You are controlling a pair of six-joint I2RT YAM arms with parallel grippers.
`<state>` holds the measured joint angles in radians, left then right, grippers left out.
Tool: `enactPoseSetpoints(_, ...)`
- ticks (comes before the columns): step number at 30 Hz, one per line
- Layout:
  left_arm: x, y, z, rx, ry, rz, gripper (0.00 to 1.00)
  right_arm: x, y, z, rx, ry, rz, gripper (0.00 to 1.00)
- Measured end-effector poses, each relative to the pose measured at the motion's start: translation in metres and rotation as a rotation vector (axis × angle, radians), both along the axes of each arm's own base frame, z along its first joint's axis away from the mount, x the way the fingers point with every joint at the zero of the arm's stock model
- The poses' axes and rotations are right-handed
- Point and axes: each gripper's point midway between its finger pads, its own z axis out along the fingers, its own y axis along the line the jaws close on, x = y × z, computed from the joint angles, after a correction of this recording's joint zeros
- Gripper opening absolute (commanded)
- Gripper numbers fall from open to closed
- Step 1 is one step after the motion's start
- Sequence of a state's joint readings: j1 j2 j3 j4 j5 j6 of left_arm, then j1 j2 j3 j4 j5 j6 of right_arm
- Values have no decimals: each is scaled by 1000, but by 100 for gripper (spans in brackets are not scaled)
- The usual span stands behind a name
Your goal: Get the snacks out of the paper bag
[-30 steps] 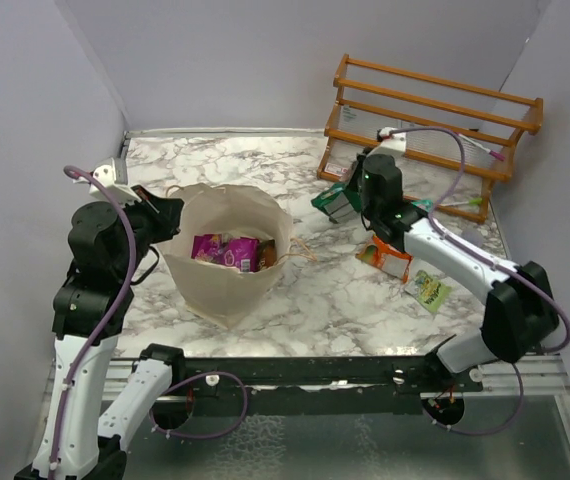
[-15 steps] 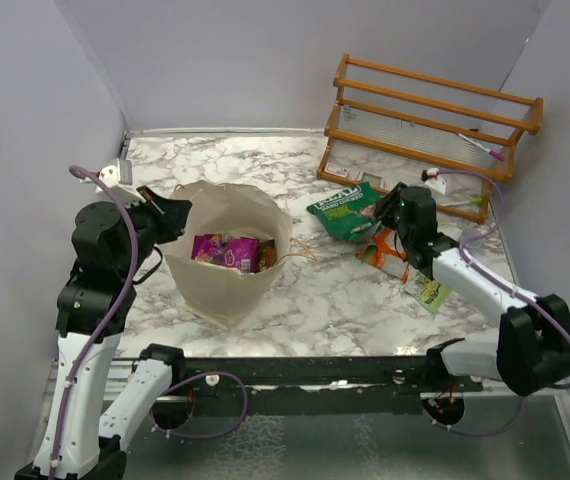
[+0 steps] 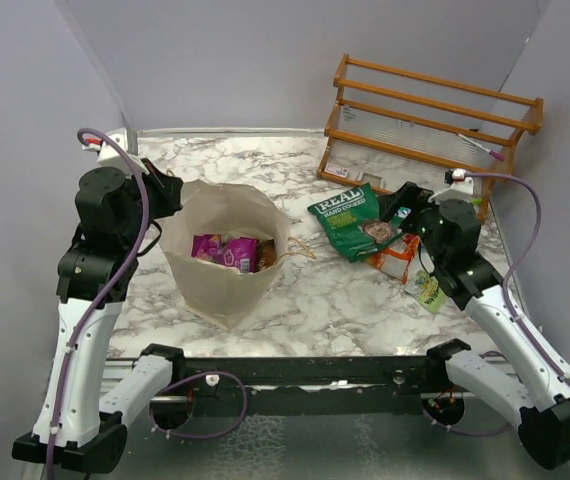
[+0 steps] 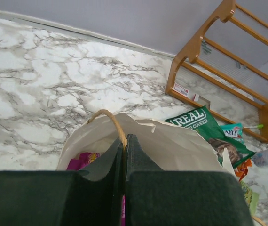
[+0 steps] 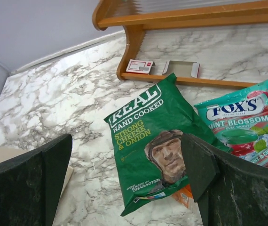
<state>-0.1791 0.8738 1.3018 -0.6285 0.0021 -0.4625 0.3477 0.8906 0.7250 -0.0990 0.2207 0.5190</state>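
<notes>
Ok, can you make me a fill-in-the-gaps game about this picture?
The big white word on the green crisp bag is ___. The right gripper near it is ___. The left gripper is ___ on the paper bag's handle. The magenta packet lies ___ that bag.
Missing words: REAL; open; shut; inside.

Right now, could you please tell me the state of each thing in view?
paper bag: upright, open, packets inside.
crisps: out, flat on table.
mints: out, flat by rack.
left gripper: shut on paper bag's handle.
right gripper: open, empty, above crisps.
</notes>
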Motion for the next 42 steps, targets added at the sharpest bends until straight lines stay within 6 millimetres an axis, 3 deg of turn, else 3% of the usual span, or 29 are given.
enactPoseSetpoints(4,5,5,15,30,-19,19,0,-7,3,9,-22,-13,41,99)
enactPoseSetpoints(10,11,11,37,77,-47,41,0,-15,14,-5,-41,40,126,100)
enactPoseSetpoints(15,30,14,50,144,-30,52,0,-18,25,-15,-40,94,189,100)
enactPoseSetpoints(24,43,14,75,246,-61,19,0,-25,42,-21,-8,133,281,99)
enactPoseSetpoints(28,42,-5,76,234,-89,-92,0,-28,49,-23,12,147,321,98)
enactPoseSetpoints(32,37,-40,58,173,-105,-287,0,-33,59,-25,30,161,377,96)
enactPoseSetpoints(38,8,-89,27,-11,-100,-564,0,-45,83,-27,71,183,532,93)
enactPoseSetpoints(42,-17,-105,28,-110,-136,-676,0,-59,100,-26,102,177,657,90)
